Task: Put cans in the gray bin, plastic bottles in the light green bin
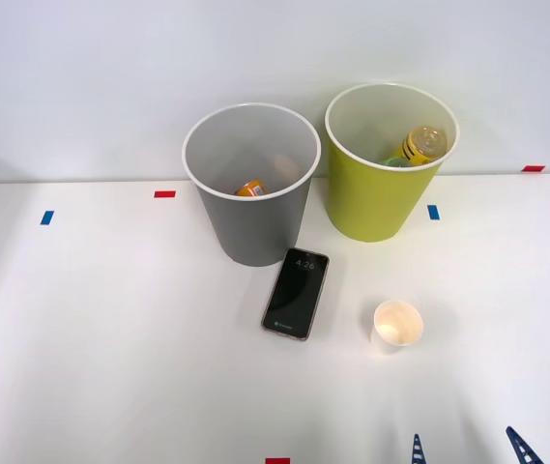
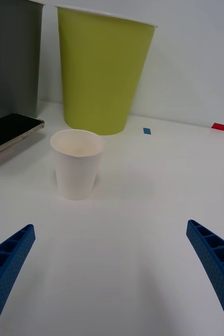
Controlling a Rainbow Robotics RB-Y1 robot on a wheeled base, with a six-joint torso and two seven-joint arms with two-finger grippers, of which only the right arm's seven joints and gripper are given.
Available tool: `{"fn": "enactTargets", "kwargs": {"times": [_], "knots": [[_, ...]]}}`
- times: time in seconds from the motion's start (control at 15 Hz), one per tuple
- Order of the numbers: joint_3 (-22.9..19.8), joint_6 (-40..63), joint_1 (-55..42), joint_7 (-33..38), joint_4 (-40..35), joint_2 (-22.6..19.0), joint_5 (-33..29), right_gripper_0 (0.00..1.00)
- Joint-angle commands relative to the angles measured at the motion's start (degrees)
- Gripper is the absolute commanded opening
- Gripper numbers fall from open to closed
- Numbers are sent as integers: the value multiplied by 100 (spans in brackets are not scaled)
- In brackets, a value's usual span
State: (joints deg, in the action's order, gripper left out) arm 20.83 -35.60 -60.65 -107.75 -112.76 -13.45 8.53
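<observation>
The gray bin stands at the back middle of the table, and an orange can lies inside it, partly hidden by the rim. To its right stands the light green bin, holding a bottle with a yellow label and a bit of a green bottle. My right gripper is low at the table's front edge, open, with nothing between its blue fingers. In the wrist view the light green bin and the gray bin rise beyond the fingers.
A small white paper cup stands upright just ahead of the gripper. A black smartphone lies flat in front of the gray bin. Red and blue tape marks dot the white table.
</observation>
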Motion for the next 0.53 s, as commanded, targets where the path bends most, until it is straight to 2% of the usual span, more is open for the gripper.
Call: {"fn": "enactTargets", "kwargs": {"times": [0.07,0.53], "knots": [[0,0,0,0,0,0,0,100],[0,0,0,0,0,0,0,100]]}}
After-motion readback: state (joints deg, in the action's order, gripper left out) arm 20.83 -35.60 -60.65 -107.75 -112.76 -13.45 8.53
